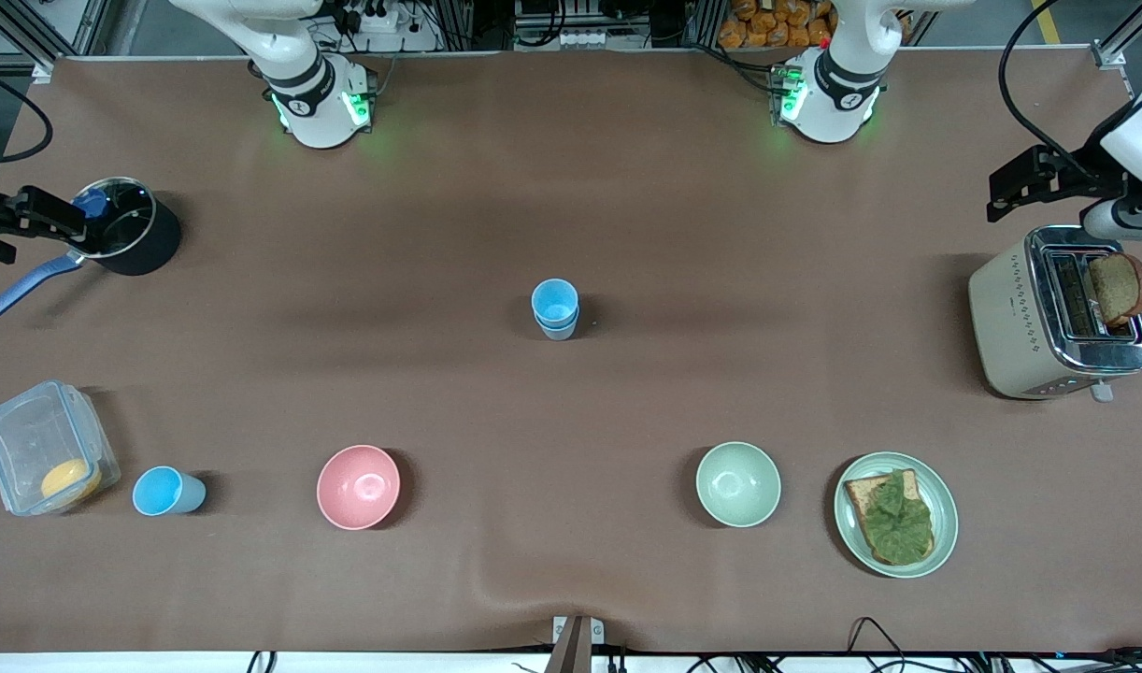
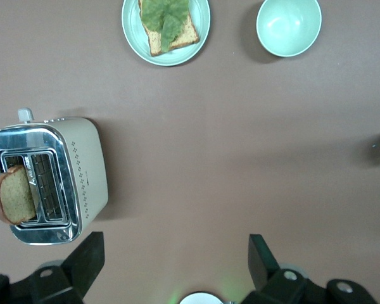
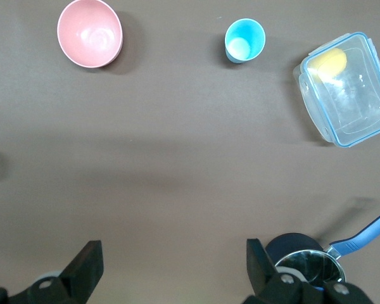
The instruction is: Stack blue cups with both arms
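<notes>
Fingers spread wide and holding nothing, the right gripper (image 3: 171, 263) is hanging over the saucepan (image 1: 127, 236) and must drop squarely over the lone blue cup (image 1: 166, 491) beside the plastic box (image 1: 43, 447), while the left gripper (image 2: 174, 256) is waiting, equally wide, over the toaster (image 1: 1057, 313), and two blue cups (image 1: 555, 308) are standing nested mid-table.

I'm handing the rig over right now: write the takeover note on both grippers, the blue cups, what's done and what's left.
Left gripper: open, empty, up over the toaster at the left arm's end of the table.
Right gripper: open, empty, up over the black pot at the right arm's end.
Cups: stacked blue cups at table centre; lone blue cup upright between the clear container and the pink bowl.
Done: one nesting.
Left: add the lone cup to the stack.
</notes>
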